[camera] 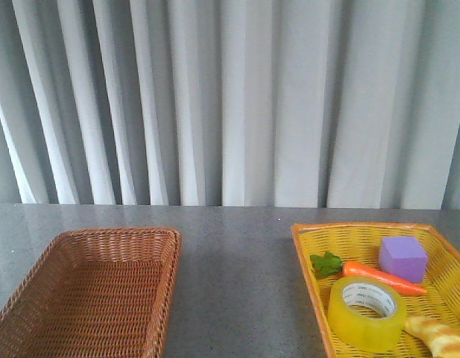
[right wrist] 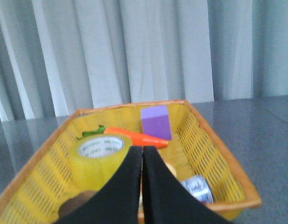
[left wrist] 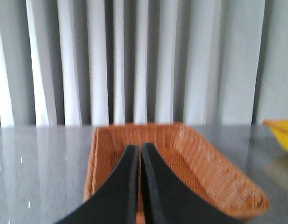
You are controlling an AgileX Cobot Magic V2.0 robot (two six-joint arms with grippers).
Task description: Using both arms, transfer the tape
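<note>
A brown wicker basket [camera: 88, 291] sits on the grey table [camera: 237, 253] at the left, with nothing showing inside it. The left gripper [left wrist: 140, 186] is out of the front view; its wrist camera shows it above the near end of that basket, its two black fingers [left wrist: 120, 191] pressed together with only a thin line between them, gripping nothing. Well apart to the right sits a yellow basket [camera: 308, 257]. Inside it, the tape [camera: 366, 313] lies flat toward the near left side, white core facing up. Just beyond it lies a carrot [camera: 382, 277], leafy end pointing left, and a purple block [camera: 402, 258] sits behind the carrot toward the right. A pale bread-like piece [camera: 438, 335] lies right of the tape at the near edge. The right gripper [right wrist: 143, 186], seen only by its own camera, hangs over the near end of the yellow basket, fingers likewise closed against each other and empty, with the tape just ahead and left of them. A small silvery roll [right wrist: 197, 187] lies near the right finger.
</note>
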